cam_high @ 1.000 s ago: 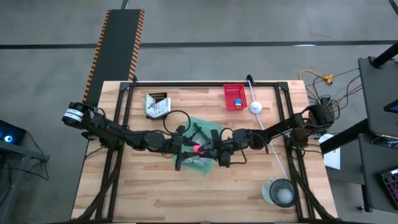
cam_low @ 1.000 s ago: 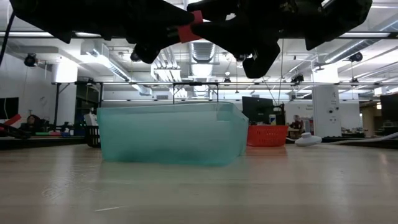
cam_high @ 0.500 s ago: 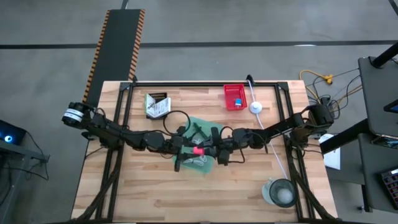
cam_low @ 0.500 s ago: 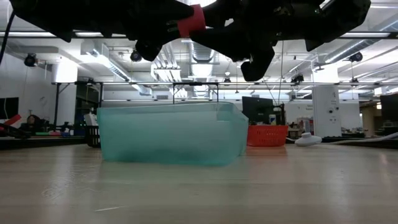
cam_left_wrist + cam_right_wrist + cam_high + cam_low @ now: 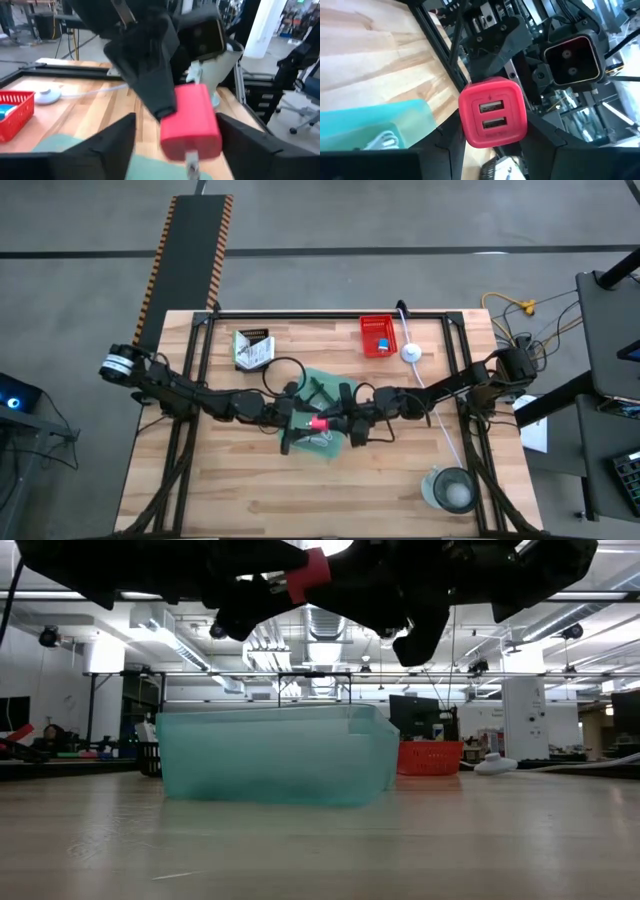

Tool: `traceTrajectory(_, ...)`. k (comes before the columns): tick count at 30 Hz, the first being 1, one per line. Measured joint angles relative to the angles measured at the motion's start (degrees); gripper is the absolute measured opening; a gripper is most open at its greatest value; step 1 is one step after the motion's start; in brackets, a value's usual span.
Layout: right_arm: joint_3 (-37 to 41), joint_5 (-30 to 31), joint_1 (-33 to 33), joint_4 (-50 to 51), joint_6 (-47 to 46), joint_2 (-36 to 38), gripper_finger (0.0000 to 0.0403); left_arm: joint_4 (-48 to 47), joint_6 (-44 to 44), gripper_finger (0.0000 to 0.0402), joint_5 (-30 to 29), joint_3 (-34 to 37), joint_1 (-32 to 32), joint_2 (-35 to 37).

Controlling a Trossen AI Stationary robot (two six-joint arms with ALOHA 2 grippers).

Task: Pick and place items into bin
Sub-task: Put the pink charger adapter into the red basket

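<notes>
A red-pink charger block with two USB ports hangs in the air over the translucent green bin, which stands on the table. My right gripper comes level from the table's right and is shut on the block. My left gripper comes level from the left and is open, with a finger on either side of the block. In the low view the block shows between both dark hands above the bin. A white coiled item lies inside the bin. My right gripper pinches the charger block between its two fingers, which lie on its opposite side faces. One dark finger shows lying along the block's side. The fingers come level from the table's right. The block is lifted clear over the bin, with its port face toward my right wrist.
A white printed packet lies at the far left. A red basket and a white round piece with a long white cable lie at the far right. A clear round container stands near the right front corner.
The charger block has turned a little between the two hands to a new slant. My right gripper has rolled about the line it points along. Both hands have stayed over the bin.
</notes>
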State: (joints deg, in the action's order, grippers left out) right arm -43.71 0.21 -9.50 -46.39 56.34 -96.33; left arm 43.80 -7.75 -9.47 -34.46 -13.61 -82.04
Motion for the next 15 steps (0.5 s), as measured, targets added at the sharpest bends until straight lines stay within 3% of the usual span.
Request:
traceTrajectory(6,0.01,-0.2,0.02,0.95,-5.08,0.36,0.0136,-7.04,-0.66,0.0319,0.46,0.2,-0.06,3.26)
traceTrajectory(9,0.01,0.18,0.13,2.86,-7.52,0.69,0.0136,-13.9,-0.72,0.0328,0.5,0.2,-0.24,7.26)
traceTrajectory(15,0.3,6.54,0.13,8.09,-13.55,2.45,0.0136,-28.03,-0.79,0.033,0.58,1.72,-0.26,16.26)
